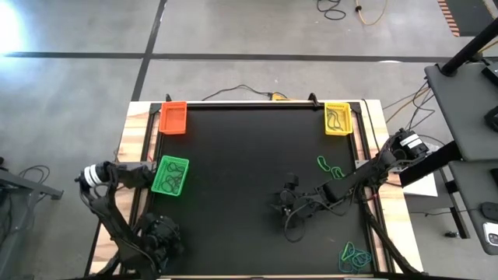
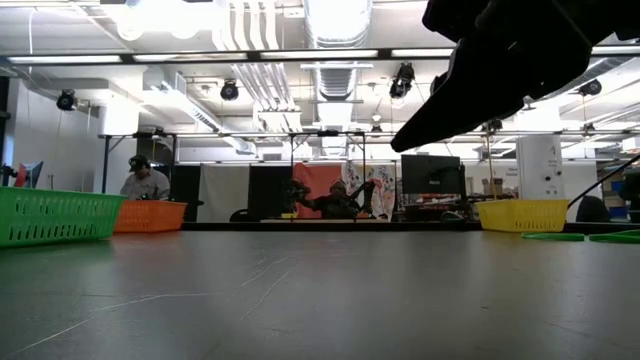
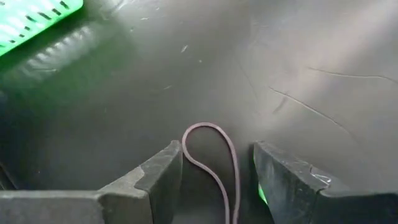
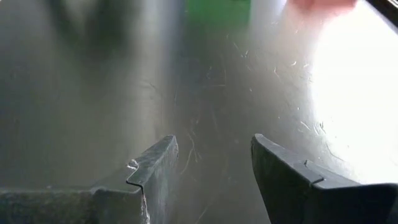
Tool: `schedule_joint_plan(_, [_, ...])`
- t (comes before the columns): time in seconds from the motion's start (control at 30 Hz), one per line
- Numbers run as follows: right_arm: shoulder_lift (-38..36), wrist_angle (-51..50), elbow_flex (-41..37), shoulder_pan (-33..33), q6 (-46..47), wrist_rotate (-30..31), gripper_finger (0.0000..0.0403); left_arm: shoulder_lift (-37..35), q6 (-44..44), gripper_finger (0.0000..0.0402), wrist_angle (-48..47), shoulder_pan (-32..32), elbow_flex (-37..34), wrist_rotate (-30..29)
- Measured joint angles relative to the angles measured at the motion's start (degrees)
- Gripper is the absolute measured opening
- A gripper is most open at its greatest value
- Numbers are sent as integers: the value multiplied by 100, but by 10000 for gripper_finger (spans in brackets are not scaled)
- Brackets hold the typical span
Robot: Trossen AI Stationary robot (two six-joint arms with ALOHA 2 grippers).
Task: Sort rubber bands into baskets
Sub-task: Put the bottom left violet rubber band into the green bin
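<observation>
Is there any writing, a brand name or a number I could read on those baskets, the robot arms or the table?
None can be read.
The orange basket, the yellow basket and the green basket show plain mesh, no label.
The black table shows only scratches.
Posters in the room behind are too blurred to read.

Green basket (image 1: 170,176) holds bands; right hand (image 1: 286,204) mid-mat, left hand (image 1: 159,237) near edge.
</observation>
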Motion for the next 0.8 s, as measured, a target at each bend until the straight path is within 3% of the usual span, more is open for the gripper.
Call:
schedule_joint_plan(0.33, [0, 59, 0, -39, -32, 7, 199, 273, -741, 172, -20, 72, -57, 227])
schedule_joint_plan(0.43, [0, 59, 0, -39, 7, 5, 199, 272, -1092, 137, -19, 96, -130, 308])
schedule_joint_plan(0.67, [0, 59, 0, -39, -2, 7, 199, 289, -1094, 14, -40, 105, -155, 311])
schedule_joint_plan(0.8, [0, 59, 0, -39, -26, 4, 199, 279, -1101, 11, -42, 150, -161, 334])
